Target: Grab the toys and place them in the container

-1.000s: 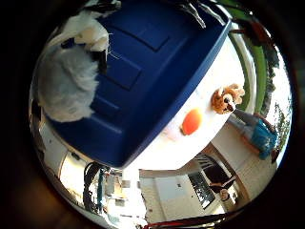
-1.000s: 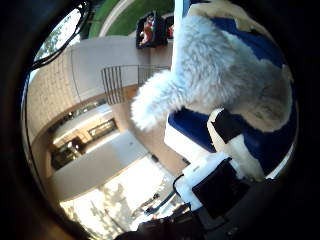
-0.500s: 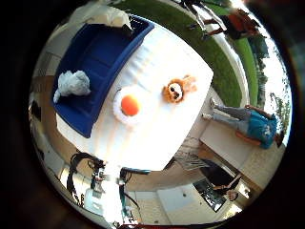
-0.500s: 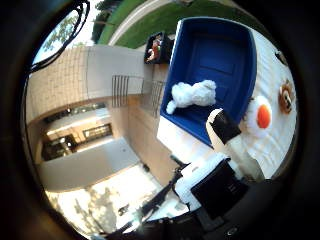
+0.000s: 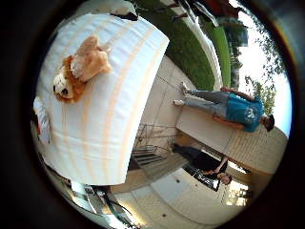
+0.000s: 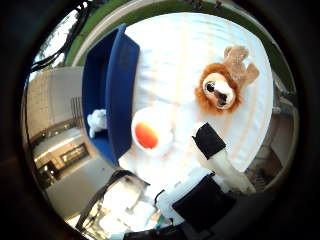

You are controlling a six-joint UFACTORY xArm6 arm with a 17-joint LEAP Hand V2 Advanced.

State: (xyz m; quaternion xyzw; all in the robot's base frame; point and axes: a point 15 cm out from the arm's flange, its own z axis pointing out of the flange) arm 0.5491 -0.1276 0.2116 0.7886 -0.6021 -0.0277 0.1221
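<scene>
In the right thumb side palm view a brown lion plush toy (image 6: pixel 222 84) lies on the white table (image 6: pixel 180 50). A white and orange round toy (image 6: pixel 150 131) lies beside it, near the blue container (image 6: pixel 110 90). A white fluffy toy (image 6: pixel 97 122) lies inside the container. One finger (image 6: pixel 210 140) of my right hand (image 6: pixel 200 180) reaches in over the table between the two toys, straight and holding nothing. The right little finger side palm view shows the lion toy (image 5: pixel 78 69) on the white table (image 5: pixel 105 105).
The table stands outdoors on a paved patio (image 5: pixel 176 81) beside a lawn (image 5: pixel 191 43). A building wall (image 6: pixel 55 95) stands beyond the container's side. A person (image 5: pixel 224 103) stands on the patio away from the table.
The hand has let go of the white fluffy toy, which now lies in the blue container. The camera has risen and swung over the table toward the lion toy.
</scene>
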